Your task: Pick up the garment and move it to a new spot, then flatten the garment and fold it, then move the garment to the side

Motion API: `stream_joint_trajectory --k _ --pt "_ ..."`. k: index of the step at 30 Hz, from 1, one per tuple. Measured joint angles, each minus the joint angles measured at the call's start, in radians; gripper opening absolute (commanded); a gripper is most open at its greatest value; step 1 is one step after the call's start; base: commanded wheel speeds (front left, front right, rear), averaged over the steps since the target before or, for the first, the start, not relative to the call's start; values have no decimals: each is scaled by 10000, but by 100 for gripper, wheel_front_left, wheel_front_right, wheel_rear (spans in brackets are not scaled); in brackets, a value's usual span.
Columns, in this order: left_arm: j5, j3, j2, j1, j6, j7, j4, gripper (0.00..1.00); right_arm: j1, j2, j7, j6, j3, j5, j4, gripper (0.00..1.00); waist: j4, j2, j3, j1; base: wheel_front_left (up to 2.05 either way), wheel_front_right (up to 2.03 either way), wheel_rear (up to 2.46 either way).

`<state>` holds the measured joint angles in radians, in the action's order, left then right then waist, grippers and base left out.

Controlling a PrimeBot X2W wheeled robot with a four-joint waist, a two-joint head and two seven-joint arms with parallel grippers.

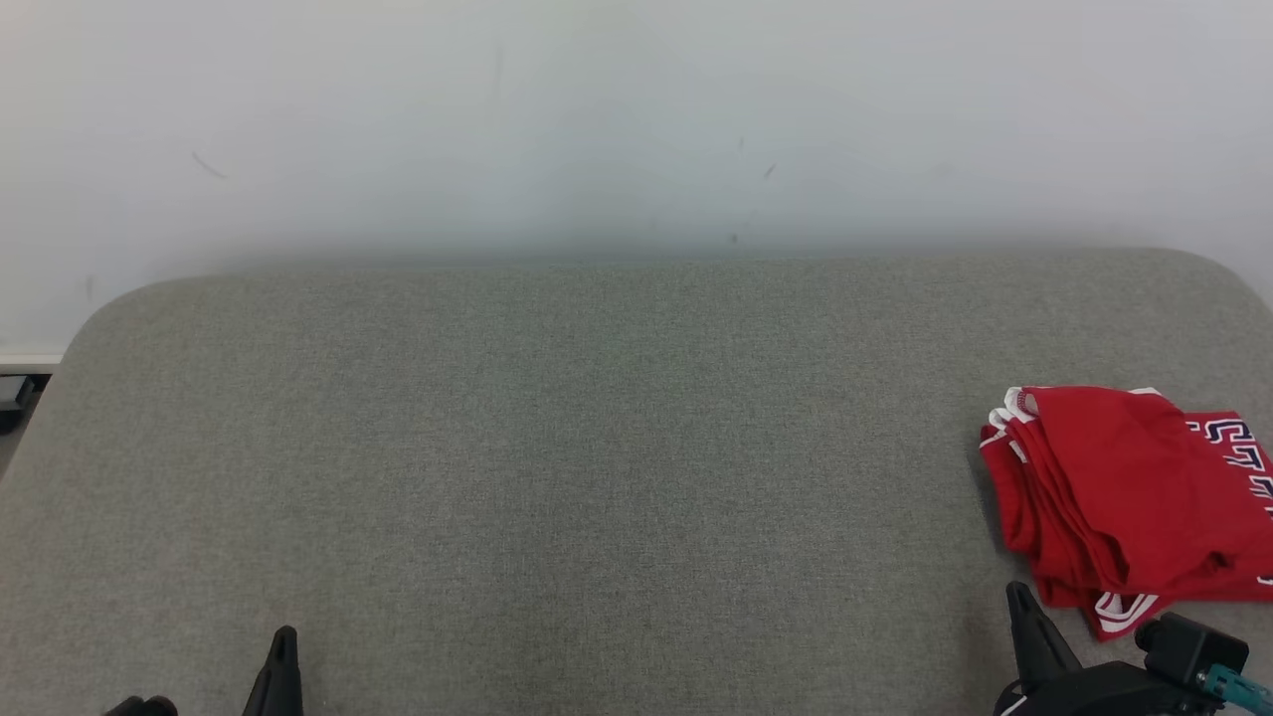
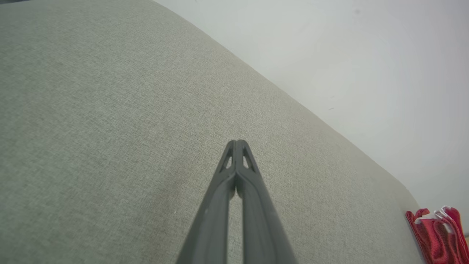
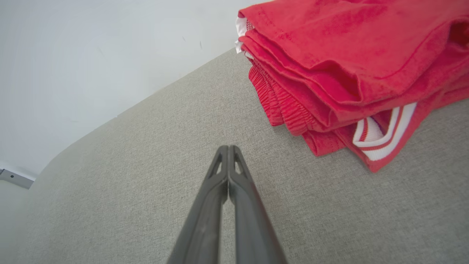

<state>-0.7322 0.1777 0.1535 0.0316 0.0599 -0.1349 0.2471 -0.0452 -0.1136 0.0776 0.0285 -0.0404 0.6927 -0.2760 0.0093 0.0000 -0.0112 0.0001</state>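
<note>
A red garment (image 1: pixel 1124 487) with white trim and dark lettering lies folded in a stack at the right edge of the grey fabric surface (image 1: pixel 597 447). In the right wrist view the garment (image 3: pixel 348 69) sits up and to the right of my right gripper (image 3: pixel 228 147), which is shut and empty, a short way from the cloth. In the head view my right gripper (image 1: pixel 1016 592) is just below the garment's near-left corner. My left gripper (image 2: pixel 237 142) is shut, empty, over bare fabric; it shows at the lower left (image 1: pixel 285 636). The garment (image 2: pixel 438 234) lies far off at its right.
The padded grey surface has rounded far corners and ends at a pale wall (image 1: pixel 636 119). A strip of floor and a dark object (image 1: pixel 15 393) show past the left edge.
</note>
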Motion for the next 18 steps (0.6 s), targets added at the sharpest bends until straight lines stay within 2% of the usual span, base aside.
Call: stream_joint_trajectory --k 18 --pt "-2232 -683 -282 -230 -439 644 138 0 381 176 -516 -378 441 2322 -69 0 -24 0 33 0 0 0 0"
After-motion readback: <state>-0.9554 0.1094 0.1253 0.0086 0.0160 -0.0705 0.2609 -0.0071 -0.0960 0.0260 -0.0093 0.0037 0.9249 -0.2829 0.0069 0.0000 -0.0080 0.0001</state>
